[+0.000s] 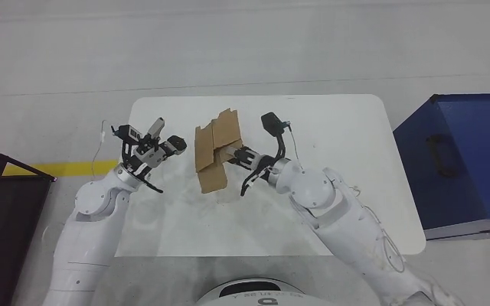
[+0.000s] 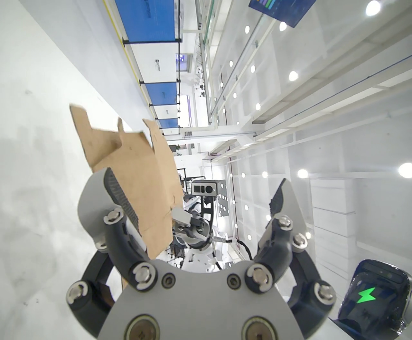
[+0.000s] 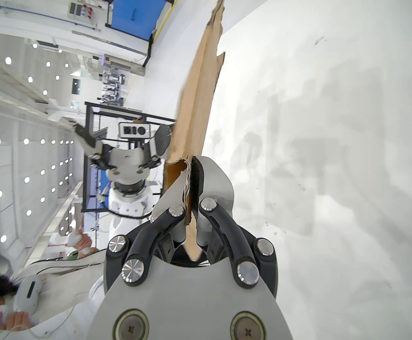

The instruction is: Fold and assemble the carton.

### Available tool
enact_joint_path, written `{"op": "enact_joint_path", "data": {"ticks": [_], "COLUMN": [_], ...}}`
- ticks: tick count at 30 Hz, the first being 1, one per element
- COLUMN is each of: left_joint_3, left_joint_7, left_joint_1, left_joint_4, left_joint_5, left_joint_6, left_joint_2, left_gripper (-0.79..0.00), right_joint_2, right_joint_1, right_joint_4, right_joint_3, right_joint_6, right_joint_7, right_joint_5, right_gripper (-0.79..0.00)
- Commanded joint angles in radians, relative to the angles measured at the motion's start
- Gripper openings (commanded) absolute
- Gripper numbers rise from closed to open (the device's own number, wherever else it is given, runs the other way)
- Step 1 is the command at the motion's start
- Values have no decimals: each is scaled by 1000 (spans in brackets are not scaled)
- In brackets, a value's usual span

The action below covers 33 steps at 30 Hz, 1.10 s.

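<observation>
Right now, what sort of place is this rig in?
Likely a big indoor robotics lab or factory hall: high ceiling with rows of round lights, blue partition panels, a white work table.

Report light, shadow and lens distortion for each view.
Top view: even light, only faint shadows on the table by the carton. Left wrist view: ceiling lamps glare, and beams bow beyond the open left claw. Right wrist view: soft grey shadows smear the table beside the right claw, shut on the carton.
</observation>
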Motion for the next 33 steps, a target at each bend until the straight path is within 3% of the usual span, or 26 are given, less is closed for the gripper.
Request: {"op": "enact_joint_path", "data": {"ticks": [1, 8, 14, 15, 17, 21, 22, 33], "left_joint_3": [3, 47, 66, 65, 64, 62, 61, 67], "left_joint_7": [8, 37, -49, -53, -57, -66, -68, -81], "left_joint_1": [-8, -52, -68, -70, -72, -72, -72, -68], "left_joint_4": [19, 98, 112, 114, 116, 115, 115, 108], "left_joint_5": [17, 98, 4, 6, 2, 7, 10, 44], "left_joint_6": [-7, 8, -12, -10, -8, -4, -2, 9], "left_joint_2": [-1, -6, -12, -12, -12, -12, -11, -10], "left_gripper": [0, 0, 0, -52, -400, -739, -785, -785], "right_joint_2": [3, 8, 11, 11, 10, 11, 11, 12], "right_joint_1": [-3, -11, -11, -10, -7, -4, -3, 14], "right_joint_4": [4, 8, 13, 17, 19, 13, 10, -9], "right_joint_3": [17, 48, 51, 51, 48, 31, 24, -29], "right_joint_6": [-34, -128, -133, -127, -114, -62, -49, -21], "right_joint_7": [35, 102, 116, 113, 108, 82, 80, 128], "right_joint_5": [24, 89, 84, 81, 72, 2, -13, -114], "right_gripper": [-785, -785, -785, -785, -785, -785, -785, -785]}}
